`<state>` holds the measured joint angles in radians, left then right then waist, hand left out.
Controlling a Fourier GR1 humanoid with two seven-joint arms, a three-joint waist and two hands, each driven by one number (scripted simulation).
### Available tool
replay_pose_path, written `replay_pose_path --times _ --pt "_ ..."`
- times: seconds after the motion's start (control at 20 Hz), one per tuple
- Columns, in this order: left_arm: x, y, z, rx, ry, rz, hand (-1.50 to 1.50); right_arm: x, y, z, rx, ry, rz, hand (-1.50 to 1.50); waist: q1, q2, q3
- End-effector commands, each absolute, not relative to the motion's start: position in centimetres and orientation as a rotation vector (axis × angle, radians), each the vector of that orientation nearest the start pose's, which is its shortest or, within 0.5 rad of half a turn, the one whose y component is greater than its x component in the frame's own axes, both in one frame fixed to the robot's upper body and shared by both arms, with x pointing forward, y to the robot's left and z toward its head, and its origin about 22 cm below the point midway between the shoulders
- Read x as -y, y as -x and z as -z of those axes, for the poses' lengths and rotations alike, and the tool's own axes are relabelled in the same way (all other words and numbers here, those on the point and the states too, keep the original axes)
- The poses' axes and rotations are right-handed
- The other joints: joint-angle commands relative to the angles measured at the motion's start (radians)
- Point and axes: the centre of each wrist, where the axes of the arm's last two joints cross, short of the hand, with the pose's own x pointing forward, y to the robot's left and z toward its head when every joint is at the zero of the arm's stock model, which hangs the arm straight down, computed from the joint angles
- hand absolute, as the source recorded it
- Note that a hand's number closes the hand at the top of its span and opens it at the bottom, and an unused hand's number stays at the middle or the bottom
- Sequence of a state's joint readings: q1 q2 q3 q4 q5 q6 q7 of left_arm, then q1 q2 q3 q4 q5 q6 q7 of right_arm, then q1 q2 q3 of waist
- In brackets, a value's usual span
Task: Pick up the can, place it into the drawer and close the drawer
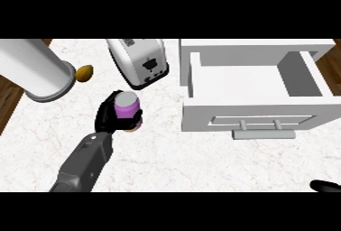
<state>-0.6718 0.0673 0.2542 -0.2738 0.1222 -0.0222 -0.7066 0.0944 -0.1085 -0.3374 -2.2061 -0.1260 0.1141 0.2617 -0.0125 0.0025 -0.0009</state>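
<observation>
The can [126,104] is purple with a grey lid and stands upright on the marble counter [200,162], left of centre. My left hand [108,118] is curled round it from the near-left side and hides its lower part. The white drawer [253,113] stands pulled open at the right, its inside bare, with a grey bar handle [263,134] on its front. The can is to the left of the drawer's front, apart from it. Only a black tip of my right hand [326,185] shows at the lower right corner.
A silver toaster [138,61] stands just behind the can. A large white cylinder [36,67] occupies the back left, with a small brown oval object [84,73] beside it. Dark wood floor [8,97] shows past the counter's left edge.
</observation>
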Motion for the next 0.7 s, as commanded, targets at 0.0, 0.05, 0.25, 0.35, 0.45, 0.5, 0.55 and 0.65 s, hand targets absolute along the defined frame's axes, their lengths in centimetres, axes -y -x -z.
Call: replay_pose_path --times 0.0,0.05,0.25,0.35,0.45,0.5,0.55,0.65 --pt "-21.1 -36.3 7.4 1.633 0.098 -0.104 1.50 30.7 -17.2 -14.9 1.871 0.261 0.055 -1.50 0.005 -0.002 0.001" --pt "-20.1 -35.4 8.6 1.648 0.086 -0.084 1.50 30.8 -16.8 -15.1 1.865 0.270 0.048 -1.50 0.000 0.000 0.000" --pt "-20.3 -38.1 4.1 1.637 0.125 -0.006 1.50 30.7 -16.2 -14.1 1.879 0.290 0.056 -1.50 0.014 -0.007 0.002" --pt "-15.7 -39.3 1.8 1.686 0.124 0.014 1.50 30.5 -17.4 -13.5 1.861 0.287 0.093 -1.50 0.018 -0.009 0.002" --pt "-16.3 -39.9 0.2 1.692 0.135 0.067 1.50 30.4 -16.6 -14.3 1.872 0.306 0.077 -1.50 0.023 -0.012 0.002" --pt "-15.0 -40.0 -0.1 1.683 0.135 0.052 1.50 30.2 -16.9 -14.8 1.856 0.305 0.059 -1.50 0.018 -0.010 0.002" --pt "-15.4 -40.7 -1.7 1.683 0.155 0.056 1.50 30.7 -16.7 -14.4 1.861 0.305 0.057 -1.50 0.021 -0.013 0.002" --pt "-14.1 -41.3 -3.1 1.705 0.152 0.062 1.50 30.5 -16.3 -14.5 1.878 0.292 0.053 -1.50 0.006 -0.011 0.002"
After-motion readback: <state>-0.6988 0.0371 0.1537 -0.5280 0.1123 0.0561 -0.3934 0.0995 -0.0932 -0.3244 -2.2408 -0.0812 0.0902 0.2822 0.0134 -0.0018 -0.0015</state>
